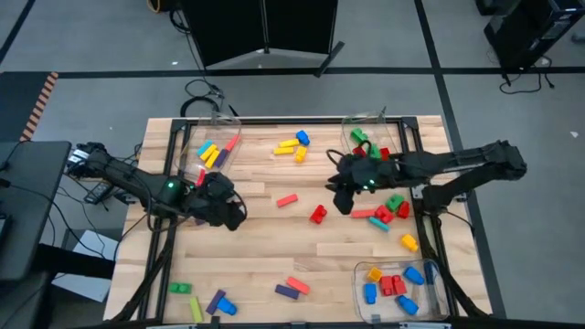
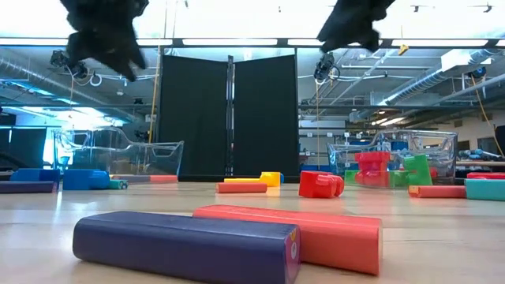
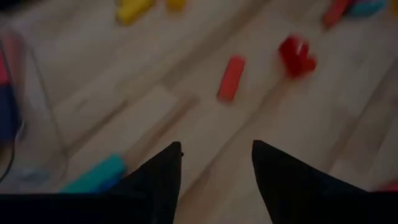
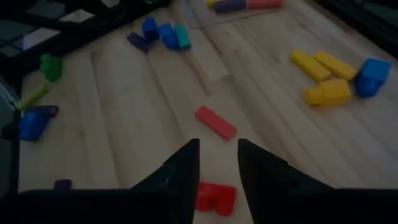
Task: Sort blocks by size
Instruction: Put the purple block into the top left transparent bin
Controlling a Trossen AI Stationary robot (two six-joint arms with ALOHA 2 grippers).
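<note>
Seen from above, the left gripper [image 1: 230,208] hangs over bare wood left of the table's middle, just near of the clear bin [image 1: 212,146] at the far left, and its own wrist view shows the two dark fingers [image 3: 163,180] standing apart with only tabletop between them, nothing held. The right gripper [image 1: 343,194] hangs right of centre, beside the far right bin [image 1: 370,137]; its fingers [image 4: 181,171] are narrowly parted and empty, with a chunky red block [image 4: 214,198] on the wood just below their tips and a flat red brick [image 4: 216,121] a little beyond. In the overhead view that red brick [image 1: 287,200] lies between the two grippers, and the chunky red block [image 1: 318,214] sits just near and left of the right gripper. The blocks are scattered across the wooden table [image 1: 265,251]: a yellow and blue cluster [image 1: 292,146] at the far middle, yellow, purple and red pieces inside the far left bin, a heap of red and green blocks [image 1: 388,206] with a long salmon bar at the right edge, a lone yellow block [image 1: 409,243] near of it, blue, red and orange pieces in the near right bin [image 1: 399,285], a purple bar and an orange-red bar [image 1: 292,288] side by side at the near middle, and green, yellow, purple and blue pieces [image 1: 203,302] at the near left corner. From table height the purple bar [image 2: 185,246] and the orange-red bar [image 2: 316,233] fill the foreground, touching along their lengths.
</note>
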